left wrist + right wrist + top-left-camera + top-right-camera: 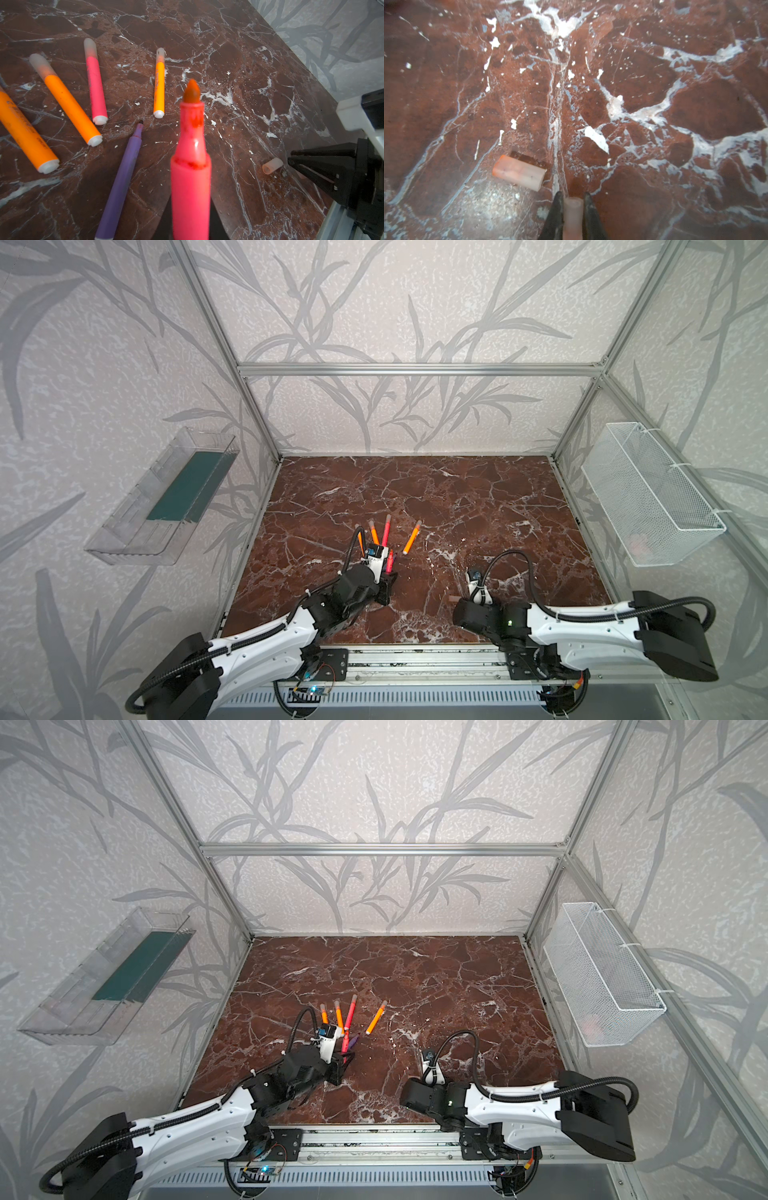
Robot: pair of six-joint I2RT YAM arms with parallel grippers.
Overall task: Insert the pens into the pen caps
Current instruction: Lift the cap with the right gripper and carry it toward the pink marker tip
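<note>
Pink pen (190,166), uncapped, sits clamped in my left fingers (389,585), left of centre. My right fingers (556,216) pinch a cap (572,214) (a second cap (519,172) lies just beside) at the near right of the surface (654,104).

left arm (257,641) and right arm (582,626), both white shells with black joints, ribbed black cables (510,551) zip-tied on, tiny screw holes, lil green light (510,621) on the right one, pointy black jaws
</note>
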